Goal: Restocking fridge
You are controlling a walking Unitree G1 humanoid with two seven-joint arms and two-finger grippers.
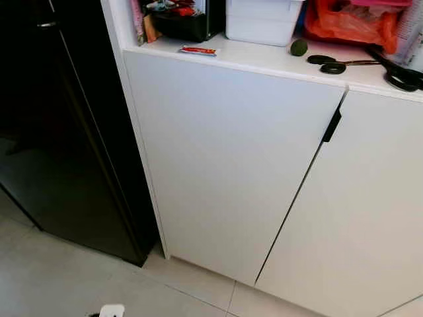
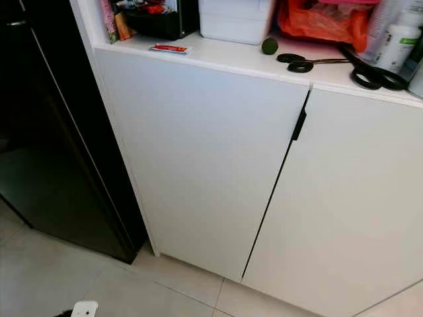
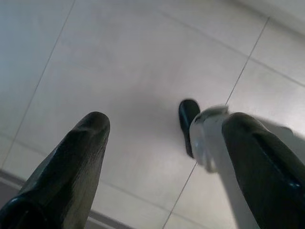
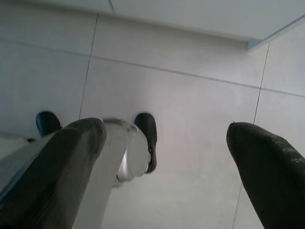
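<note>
Hanging open-fingered claws point(image 3: 164, 157), fridge point(image 1: 59, 132) apart.

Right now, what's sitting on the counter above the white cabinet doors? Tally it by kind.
Scissors: 2
Small green round fruit: 1
Red-and-white sachet: 1
White storage box: 1
Orange plastic bag: 1
White bottle: 1
Black bin of packets: 1
Total: 8

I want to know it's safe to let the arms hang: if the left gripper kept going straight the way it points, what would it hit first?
Most likely the tiled floor. The left gripper hangs open, pointing down at bare tile, with the robot's own foot just off that line, though depth is unclear.
</note>
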